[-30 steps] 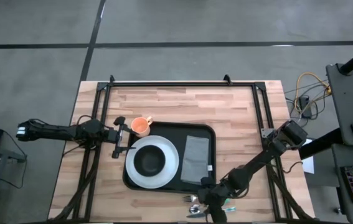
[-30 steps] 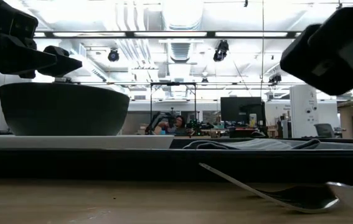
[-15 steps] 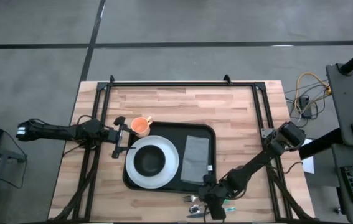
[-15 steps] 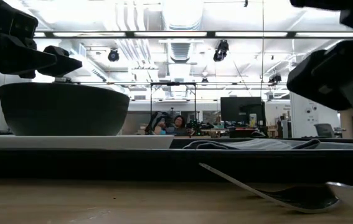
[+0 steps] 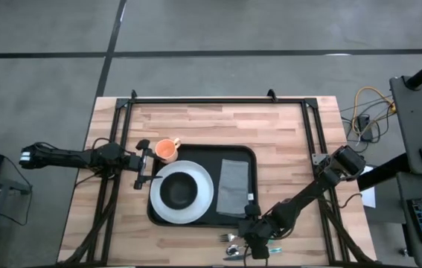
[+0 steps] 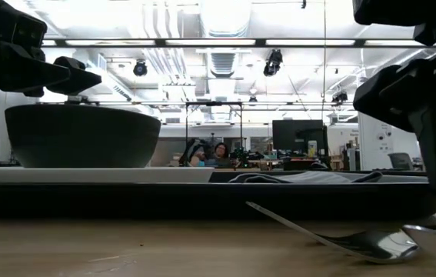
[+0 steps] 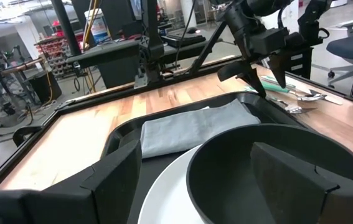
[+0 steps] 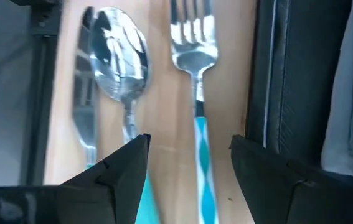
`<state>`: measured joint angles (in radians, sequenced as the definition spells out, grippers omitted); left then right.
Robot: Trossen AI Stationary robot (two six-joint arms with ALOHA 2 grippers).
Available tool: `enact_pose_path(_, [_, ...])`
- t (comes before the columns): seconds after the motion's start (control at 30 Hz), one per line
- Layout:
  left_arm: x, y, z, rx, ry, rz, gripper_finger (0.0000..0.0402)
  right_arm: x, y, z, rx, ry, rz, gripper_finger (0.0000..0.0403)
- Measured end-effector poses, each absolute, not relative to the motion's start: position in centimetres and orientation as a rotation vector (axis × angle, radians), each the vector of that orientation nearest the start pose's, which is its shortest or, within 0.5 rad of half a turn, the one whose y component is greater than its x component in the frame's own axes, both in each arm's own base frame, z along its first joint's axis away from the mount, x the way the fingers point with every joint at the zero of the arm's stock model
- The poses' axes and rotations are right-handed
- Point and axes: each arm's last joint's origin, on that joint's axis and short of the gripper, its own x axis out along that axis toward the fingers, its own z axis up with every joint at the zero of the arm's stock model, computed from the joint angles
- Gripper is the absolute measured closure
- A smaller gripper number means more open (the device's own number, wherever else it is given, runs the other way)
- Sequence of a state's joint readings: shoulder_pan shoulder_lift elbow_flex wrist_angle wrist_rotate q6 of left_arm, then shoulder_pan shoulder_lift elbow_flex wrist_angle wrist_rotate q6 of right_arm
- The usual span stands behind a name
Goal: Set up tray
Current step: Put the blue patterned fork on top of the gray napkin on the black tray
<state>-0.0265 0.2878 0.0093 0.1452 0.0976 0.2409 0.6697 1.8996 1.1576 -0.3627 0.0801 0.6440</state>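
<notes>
Your right tool (image 8: pixel 188 165) hangs open and empty over the fork (image 8: pixel 196 93) beside the tray (image 5: pixel 251 160) mid-desk; lower and pinch its handle next. Left tool (image 5: pixel 145 164) waits open by the cup (image 5: pixel 167 150).

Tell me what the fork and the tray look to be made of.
Fork: polished metal head, judging by its mirror-like glints; the teal handle looks like plastic or enamel. Tray: likely matte black plastic, dull with a moulded, rounded rim, though coated metal is possible.

Table (image 5: pixel 196 123): pale wood planks, matt. Tray (image 5: pixel 249 160): black, smooth plastic look. Napkin (image 5: pixel 232 186): grey cloth. Spoon (image 8: pixel 121 56), fork (image 8: pixel 192 31): glossy polished metal. Plate (image 5: pixel 204 201): white, smooth.
</notes>
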Motion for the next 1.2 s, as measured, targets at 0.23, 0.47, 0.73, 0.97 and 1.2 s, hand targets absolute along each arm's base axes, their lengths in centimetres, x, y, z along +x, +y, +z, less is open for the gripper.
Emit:
enact_pose_path(0.23, [11.45, -0.59, 15.59, 0.235, 0.118, -0.14, 0.0122, 29.14, 22.67, 14.54, 0.157, 1.15, 0.162, 0.0184])
enact_pose_path(0.47, [11.45, -0.59, 15.59, 0.236, 0.118, -0.139, 0.0122, 28.87, 22.43, 14.42, 0.152, 1.184, 0.135, 0.0184])
enact_pose_path(0.73, [11.45, -0.59, 15.58, 0.235, 0.118, -0.14, 0.0122, 28.76, 22.33, 14.35, 0.164, 1.201, 0.117, 0.0184])
enact_pose_path(0.97, [11.45, -0.59, 15.58, 0.236, 0.118, -0.14, 0.0122, 28.78, 22.36, 14.34, 0.167, 1.201, 0.121, 0.0184])
enact_pose_path(1.2, [11.45, -0.59, 15.58, 0.236, 0.118, -0.14, 0.0122, 28.73, 22.45, 14.22, 0.176, 1.215, 0.132, 0.0184])
